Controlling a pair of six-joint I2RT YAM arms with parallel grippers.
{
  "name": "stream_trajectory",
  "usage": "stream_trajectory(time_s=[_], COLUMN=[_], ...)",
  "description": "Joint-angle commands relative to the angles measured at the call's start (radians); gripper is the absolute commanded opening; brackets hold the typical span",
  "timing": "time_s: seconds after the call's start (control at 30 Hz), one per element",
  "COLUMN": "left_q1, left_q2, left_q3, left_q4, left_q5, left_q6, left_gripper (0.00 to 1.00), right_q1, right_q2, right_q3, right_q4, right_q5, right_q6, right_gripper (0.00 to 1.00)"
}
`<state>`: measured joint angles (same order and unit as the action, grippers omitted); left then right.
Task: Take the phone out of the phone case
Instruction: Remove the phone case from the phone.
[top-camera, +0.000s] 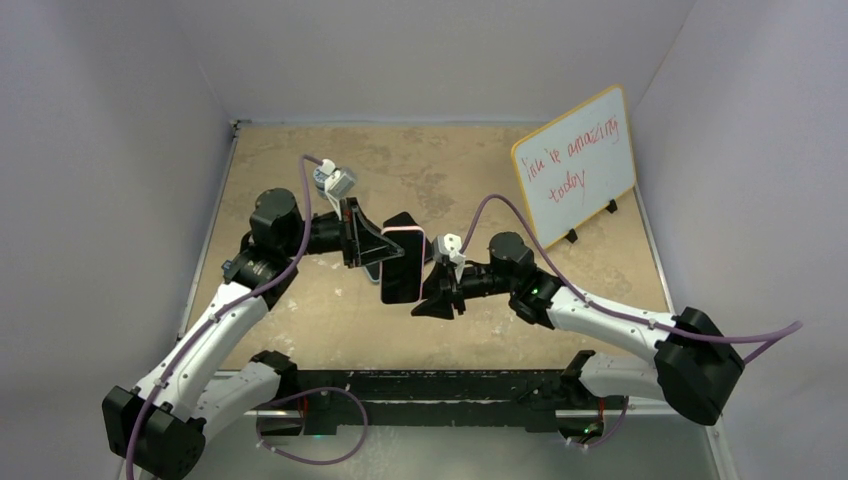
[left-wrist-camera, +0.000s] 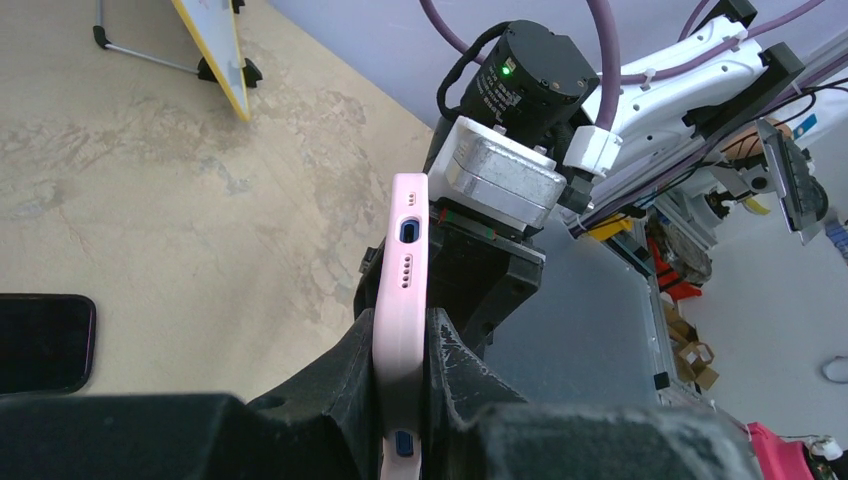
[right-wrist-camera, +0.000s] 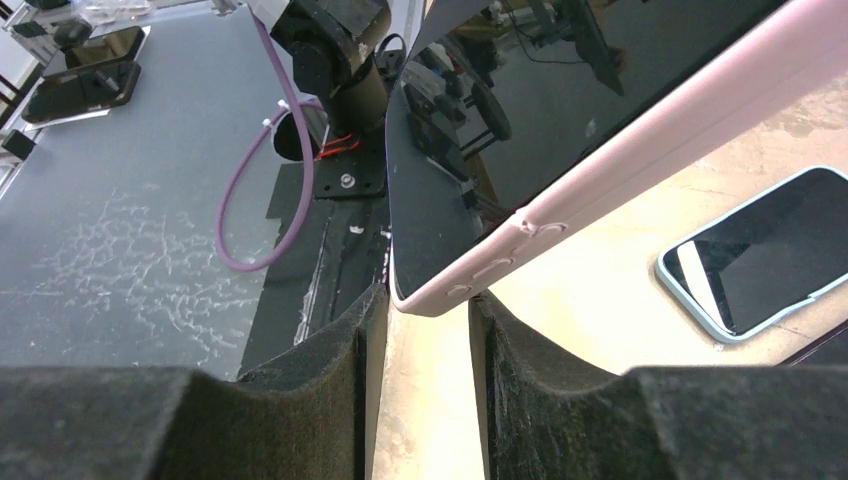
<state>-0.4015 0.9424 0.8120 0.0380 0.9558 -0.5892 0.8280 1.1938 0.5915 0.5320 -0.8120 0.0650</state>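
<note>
The left pincer (left-wrist-camera: 400, 345) pinches the pink phone case (left-wrist-camera: 400, 270) by its two flat faces and holds it on edge above the bench (top-camera: 470, 170), so that a corner is free for the other arm. The phone (right-wrist-camera: 520, 110) is inside the case. The right pincer (right-wrist-camera: 425, 320) is spread around that corner, with its pads not yet pressing. I think it is placed there to peel the case off. A second phone (right-wrist-camera: 760, 250) lies on the bench.

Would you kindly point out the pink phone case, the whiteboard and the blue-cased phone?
pink phone case (left-wrist-camera: 402, 290), left wrist view, bottom edge.
whiteboard (top-camera: 575, 165), top view, written face.
blue-cased phone (right-wrist-camera: 768, 247), right wrist view, screen.
</note>
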Motion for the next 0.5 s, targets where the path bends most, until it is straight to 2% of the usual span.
stream_trajectory(time_s=[0.0, 0.27, 0.47], left_q1=[0.004, 0.004, 0.004], left_q2=[-0.013, -0.014, -0.017], left_q3=[0.062, 0.054, 0.022], left_q4=[0.017, 0.003, 0.075], left_q5=[0.017, 0.027, 0.041], left_q6=[0.052, 0.069, 0.015], left_gripper=[0.0, 0.0, 0.0], right_q1=[-0.003, -0.003, -0.004], right_q2=[-0.012, -0.068, -0.065], right_q3=[0.027, 0.001, 0.001], right_q4=[-0.006, 0.053, 0.11], right_q5=[-0.036, -0.032, -0.024], right_q6=[-0.028, 0.021, 0.061], right_gripper=[0.38, 0.39, 0.39])
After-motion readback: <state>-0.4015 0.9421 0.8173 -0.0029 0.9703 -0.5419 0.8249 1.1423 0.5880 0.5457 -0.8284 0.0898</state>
